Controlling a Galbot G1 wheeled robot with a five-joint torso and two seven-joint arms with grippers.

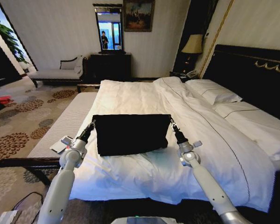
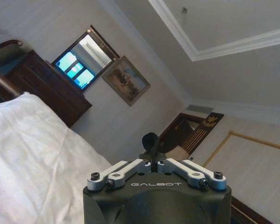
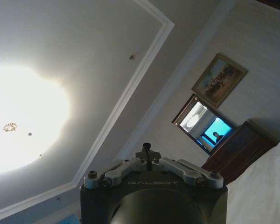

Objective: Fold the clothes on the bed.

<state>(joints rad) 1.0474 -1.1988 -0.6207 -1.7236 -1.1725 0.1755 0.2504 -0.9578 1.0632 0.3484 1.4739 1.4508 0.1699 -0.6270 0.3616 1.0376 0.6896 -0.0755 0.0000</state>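
Note:
The clothes [image 1: 130,134], a black T-shirt folded into a wide rectangle, are held stretched by their two upper corners just above the white duvet of the bed [image 1: 144,95]. At one corner my left gripper [image 1: 92,124] is shut on the cloth. My right gripper [image 1: 171,122] is shut on the other corner. The shirt's lower edge rests on the duvet. In the left wrist view a tuft of black cloth [image 2: 150,140] sticks out between the closed left gripper [image 2: 152,163]. The right gripper [image 3: 148,158] pinches a small dark tip too.
A pale upholstered bench [image 1: 65,123] with a dark frame runs along the bed's left side, with a small flat device [image 1: 61,143] on it. Pillows [image 1: 212,91] and the dark headboard [image 1: 252,77] lie to the right. A dresser with a mirror [image 1: 108,65] stands at the far wall.

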